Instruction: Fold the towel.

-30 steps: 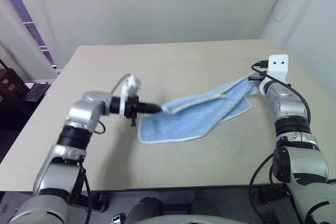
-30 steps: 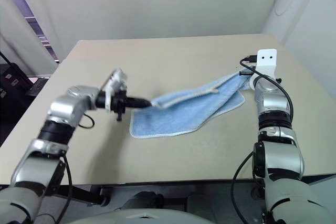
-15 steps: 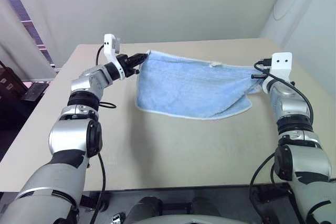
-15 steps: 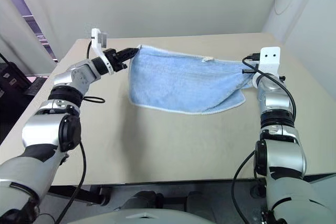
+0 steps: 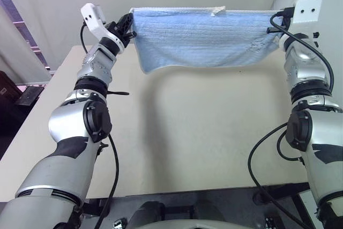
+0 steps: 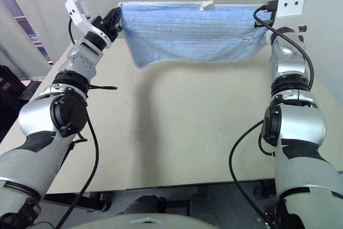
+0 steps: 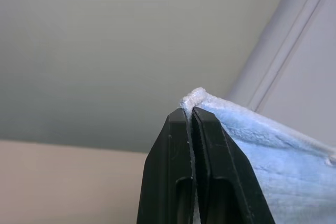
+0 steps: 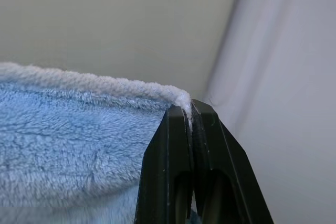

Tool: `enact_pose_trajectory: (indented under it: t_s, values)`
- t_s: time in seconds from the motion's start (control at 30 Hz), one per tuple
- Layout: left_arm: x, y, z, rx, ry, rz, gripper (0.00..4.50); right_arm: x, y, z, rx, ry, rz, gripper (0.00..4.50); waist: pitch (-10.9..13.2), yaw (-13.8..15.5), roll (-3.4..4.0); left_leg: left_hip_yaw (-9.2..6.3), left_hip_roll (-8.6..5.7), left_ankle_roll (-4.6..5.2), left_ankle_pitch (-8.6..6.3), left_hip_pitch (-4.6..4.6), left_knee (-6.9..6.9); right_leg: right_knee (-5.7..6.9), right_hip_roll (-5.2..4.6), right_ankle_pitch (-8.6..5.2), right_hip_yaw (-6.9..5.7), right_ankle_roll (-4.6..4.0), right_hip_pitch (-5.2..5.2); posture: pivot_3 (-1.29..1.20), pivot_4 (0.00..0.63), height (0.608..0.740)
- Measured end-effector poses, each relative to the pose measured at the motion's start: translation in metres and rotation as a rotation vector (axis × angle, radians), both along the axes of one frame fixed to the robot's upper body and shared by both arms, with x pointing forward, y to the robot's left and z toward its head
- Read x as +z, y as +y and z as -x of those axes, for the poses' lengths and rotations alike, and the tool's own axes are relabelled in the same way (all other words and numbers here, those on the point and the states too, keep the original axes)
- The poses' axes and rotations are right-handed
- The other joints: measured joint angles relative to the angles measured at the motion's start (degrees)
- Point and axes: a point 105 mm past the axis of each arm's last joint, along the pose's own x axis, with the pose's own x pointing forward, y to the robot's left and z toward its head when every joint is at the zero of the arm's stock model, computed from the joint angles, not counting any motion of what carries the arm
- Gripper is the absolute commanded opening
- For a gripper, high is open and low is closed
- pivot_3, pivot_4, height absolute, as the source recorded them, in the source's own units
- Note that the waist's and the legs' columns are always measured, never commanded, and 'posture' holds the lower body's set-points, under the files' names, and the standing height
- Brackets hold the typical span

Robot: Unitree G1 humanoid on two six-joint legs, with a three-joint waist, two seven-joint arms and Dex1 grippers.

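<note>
At about ten o'clock in the head view your left gripper (image 5: 128,25) is pressed together on the top left corner of the light blue ribbed microfibre towel with white stitched edging (image 5: 201,36); the left wrist view shows the white hem squeezed between the black fingers (image 7: 176,145). The towel hangs stretched flat in the air above the far part of the beige table (image 5: 198,132), its small white tag (image 5: 218,9) at twelve o'clock on the top hem. At two o'clock your right gripper (image 8: 190,109) pinches the opposite top corner. Expect it to be light, limp and not slippery; corner pinches on the stitched hem look secure. Keep it taut, or the middle will sag.
</note>
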Motion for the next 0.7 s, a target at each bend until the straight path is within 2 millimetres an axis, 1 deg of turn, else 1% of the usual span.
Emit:
enact_pose_trajectory:
  t_s: [0.03,0.13,0.17,0.2,0.23,0.27,0.33,0.37,0.5,0.53,0.57,0.6,0.67,0.7]
  values:
    - [-0.008,0.004,0.003,-0.022,-0.007,-0.029,0.02,-0.009,0.002,0.001,0.033,0.021,0.015,0.0,-0.03,-0.02,-0.02,0.0,0.0,0.0,0.0,0.05,0.01,0.01,0.01,0.0,0.0,0.0,0.03,0.0,0.0,0.74]
    - [-0.048,0.017,0.018,-0.112,0.026,-0.1,0.02,-0.051,0.002,0.008,0.122,0.11,0.037,0.0,-0.05,-0.05,-0.05,-0.02,-0.01,0.01,0.01,0.13,0.03,0.16,0.02,0.01,0.01,0.0,0.06,0.0,0.0,0.74]
    - [-0.069,0.019,0.025,-0.163,0.06,-0.127,0.02,-0.07,0.003,0.014,0.157,0.149,0.034,0.0,-0.04,-0.04,-0.04,-0.03,-0.02,0.01,0.01,0.12,0.07,0.27,0.02,0.0,0.02,0.0,0.02,0.0,0.0,0.74]
    - [-0.08,0.019,0.031,-0.202,0.076,-0.139,0.02,-0.082,0.003,0.018,0.176,0.175,0.027,0.0,-0.03,-0.01,-0.04,-0.05,-0.03,-0.02,0.03,0.05,0.06,0.34,0.01,0.0,0.02,0.0,-0.09,0.0,0.0,0.74]
    - [-0.089,0.018,0.038,-0.259,0.083,-0.165,0.02,-0.089,0.005,0.024,0.207,0.186,0.026,0.0,-0.03,0.0,-0.04,-0.09,-0.02,-0.07,0.06,0.0,0.09,0.39,0.02,0.01,0.01,0.0,-0.15,0.0,0.0,0.74]
    - [-0.096,0.019,0.044,-0.304,0.09,-0.189,0.02,-0.094,0.007,0.029,0.233,0.194,0.023,0.0,-0.02,-0.04,-0.04,-0.1,-0.02,-0.09,0.07,0.0,0.08,0.45,0.03,0.0,0.01,-0.01,-0.19,0.0,0.0,0.74]
    - [-0.103,0.022,0.055,-0.376,0.097,-0.248,0.02,-0.097,0.012,0.045,0.287,0.195,0.025,0.0,-0.03,0.0,-0.04,-0.15,0.01,-0.12,0.09,0.01,0.06,0.48,0.06,0.0,0.0,-0.01,-0.19,0.0,0.0,0.74]
    - [-0.104,0.027,0.06,-0.399,0.102,-0.267,0.02,-0.099,0.013,0.054,0.31,0.203,0.021,0.0,-0.03,-0.09,-0.03,-0.15,0.02,-0.12,0.08,0.02,0.06,0.49,0.07,0.0,0.01,-0.02,-0.2,0.0,0.0,0.74]
    - [-0.11,0.042,0.088,-0.516,0.125,-0.32,0.02,-0.106,0.009,0.093,0.366,0.268,-0.006,0.0,-0.04,0.1,-0.01,-0.15,0.03,0.08,-0.04,0.07,0.05,0.51,0.08,0.0,0.02,-0.05,-0.18,0.0,0.0,0.74]
    - [-0.111,0.043,0.098,-0.547,0.127,-0.338,0.02,-0.106,0.01,0.105,0.39,0.283,-0.013,0.0,-0.05,0.24,0.0,-0.17,0.03,0.09,-0.05,0.1,0.07,0.5,0.07,0.0,0.01,-0.05,-0.16,0.0,0.0,0.74]
    - [-0.114,0.044,0.104,-0.565,0.142,-0.35,0.02,-0.107,0.012,0.113,0.413,0.301,-0.019,0.0,-0.05,0.33,0.0,-0.16,0.03,0.1,-0.05,0.18,0.1,0.5,0.07,0.0,0.01,-0.06,-0.15,0.0,0.0,0.74]
    - [-0.116,0.041,0.112,-0.592,0.15,-0.381,0.02,-0.107,0.015,0.125,0.445,0.32,-0.017,0.0,-0.05,0.56,0.0,-0.16,0.03,0.09,-0.05,0.18,0.1,0.49,0.06,0.0,0.01,-0.07,-0.13,0.0,0.0,0.74]
    - [-0.122,0.039,0.131,-0.647,0.173,-0.427,0.02,-0.114,0.02,0.148,0.505,0.372,-0.008,0.0,-0.08,0.98,-0.04,-0.16,0.05,0.09,-0.07,0.23,0.14,0.44,0.06,0.0,0.0,-0.08,-0.06,0.0,0.0,0.74]
    - [-0.125,0.039,0.138,-0.666,0.191,-0.437,0.02,-0.119,0.021,0.156,0.522,0.399,-0.015,0.0,-0.07,1.16,-0.04,-0.14,0.05,0.09,-0.07,0.24,0.18,0.44,0.06,0.0,0.01,-0.1,-0.06,0.0,0.0,0.74]
